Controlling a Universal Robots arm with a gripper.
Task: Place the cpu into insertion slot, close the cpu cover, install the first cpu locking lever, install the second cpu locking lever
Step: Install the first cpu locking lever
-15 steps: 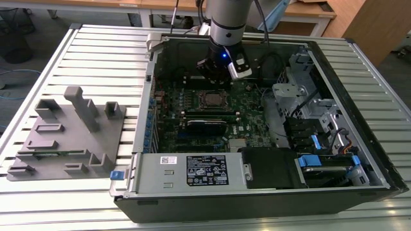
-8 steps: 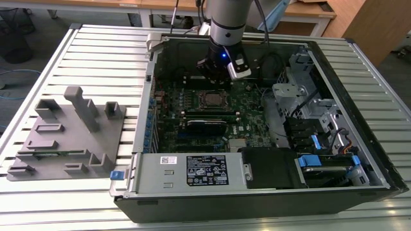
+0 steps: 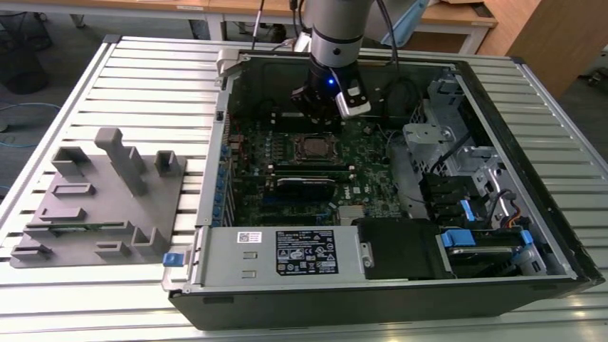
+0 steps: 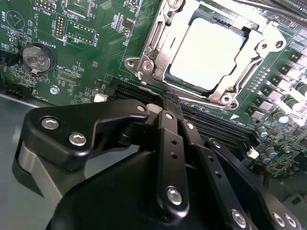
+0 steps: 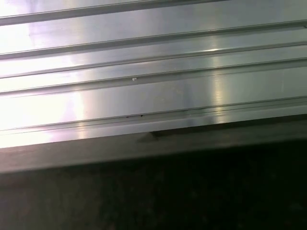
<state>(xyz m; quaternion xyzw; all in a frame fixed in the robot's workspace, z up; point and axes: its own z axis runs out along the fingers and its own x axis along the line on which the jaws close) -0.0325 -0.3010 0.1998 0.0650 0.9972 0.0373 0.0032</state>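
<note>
In the second wrist view the cpu (image 4: 206, 50), a pale silvery square, lies in the insertion slot (image 4: 144, 64) on the green board. The cpu cover (image 4: 160, 40), a silver frame, lies flat around it. My gripper (image 4: 168, 100) has its black fingers (image 4: 165, 129) pressed together with nothing between them. Their tips sit just beside the slot's near edge, where a thin metal rod (image 4: 192, 95) runs along it. In the exterior view the gripper (image 3: 318, 114) hangs inside the open computer case, just beyond the insertion slot (image 3: 295, 147).
The case (image 3: 380, 285) lies open on a slatted metal table (image 3: 142, 78). Long black memory slots (image 3: 309, 169) lie close to the socket, drive cages and cables (image 3: 456, 164) on the exterior view's right. A grey fixture (image 3: 95, 199) stands on the exterior view's left.
</note>
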